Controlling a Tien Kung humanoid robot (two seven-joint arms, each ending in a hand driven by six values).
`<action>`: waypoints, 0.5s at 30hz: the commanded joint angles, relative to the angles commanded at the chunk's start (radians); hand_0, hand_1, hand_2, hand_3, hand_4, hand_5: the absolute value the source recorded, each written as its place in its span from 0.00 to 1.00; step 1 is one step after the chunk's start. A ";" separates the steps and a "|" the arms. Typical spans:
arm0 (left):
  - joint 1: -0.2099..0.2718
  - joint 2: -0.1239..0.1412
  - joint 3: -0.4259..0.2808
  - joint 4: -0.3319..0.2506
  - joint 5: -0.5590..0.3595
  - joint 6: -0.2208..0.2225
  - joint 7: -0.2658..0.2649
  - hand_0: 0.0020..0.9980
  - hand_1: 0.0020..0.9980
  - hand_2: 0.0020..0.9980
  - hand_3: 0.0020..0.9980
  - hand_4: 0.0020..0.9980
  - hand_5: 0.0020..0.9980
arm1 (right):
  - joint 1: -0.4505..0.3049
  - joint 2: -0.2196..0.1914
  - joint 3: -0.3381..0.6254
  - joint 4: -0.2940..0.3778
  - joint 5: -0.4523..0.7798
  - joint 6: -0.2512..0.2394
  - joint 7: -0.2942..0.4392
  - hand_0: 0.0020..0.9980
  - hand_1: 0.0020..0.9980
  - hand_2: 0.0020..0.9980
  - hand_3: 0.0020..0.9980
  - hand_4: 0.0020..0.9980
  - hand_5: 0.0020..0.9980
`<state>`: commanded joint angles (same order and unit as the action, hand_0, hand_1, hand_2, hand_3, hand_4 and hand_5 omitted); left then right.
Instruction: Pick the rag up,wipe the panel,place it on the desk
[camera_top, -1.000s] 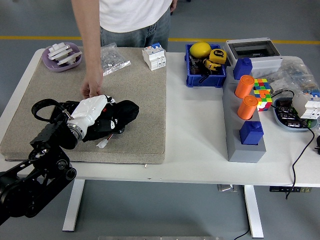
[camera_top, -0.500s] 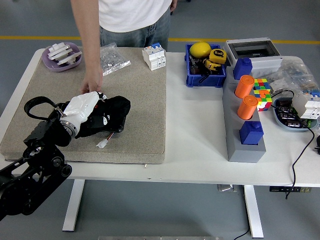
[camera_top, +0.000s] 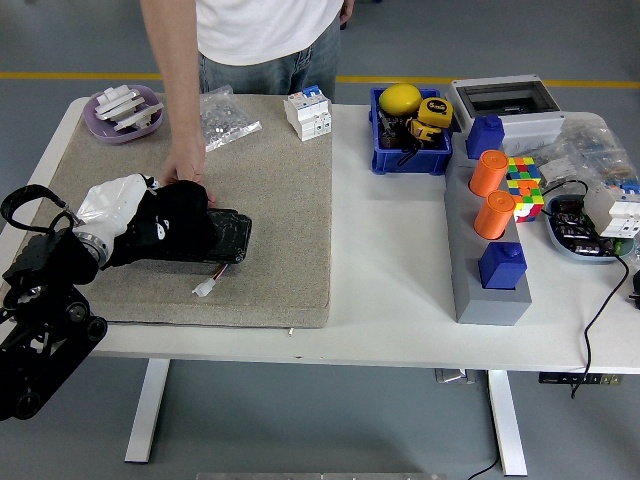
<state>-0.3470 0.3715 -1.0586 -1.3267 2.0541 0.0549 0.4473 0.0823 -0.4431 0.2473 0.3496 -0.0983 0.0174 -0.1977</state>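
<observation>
Your left hand (camera_top: 165, 228) slides palm down across the black panel (camera_top: 205, 240), its fingers (camera_top: 190, 222) draped in a dark rag (camera_top: 175, 215) and pressed flat onto it; you cannot tell from this view whether they pinch the cloth. The panel rests on the beige mat (camera_top: 270, 200) covering the tabletop (camera_top: 390, 290). Just beyond your fingers, a person's hand (camera_top: 185, 172) touches the panel's far edge. A small white connector (camera_top: 204, 289) lies on the mat just nearer than your fingers
</observation>
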 joint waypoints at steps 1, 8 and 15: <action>0.002 0.002 -0.009 0.003 0.002 0.000 0.001 0.26 0.47 0.60 0.53 0.14 0.00 | 0.000 0.000 0.000 0.000 0.000 0.000 0.000 0.75 0.64 0.69 0.69 1.00 0.62; 0.012 0.011 -0.073 0.041 0.009 0.003 0.003 0.26 0.47 0.60 0.53 0.14 0.00 | 0.000 0.000 0.003 0.001 -0.004 0.000 0.000 0.75 0.64 0.69 0.69 1.00 0.62; 0.020 0.010 -0.104 0.067 0.034 0.003 0.010 0.26 0.47 0.59 0.53 0.15 0.00 | -0.002 -0.001 0.006 0.002 -0.006 0.002 0.000 0.75 0.64 0.69 0.69 1.00 0.62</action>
<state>-0.3268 0.3814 -1.1624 -1.2593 2.0880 0.0582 0.4577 0.0801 -0.4437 0.2535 0.3514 -0.1045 0.0197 -0.1980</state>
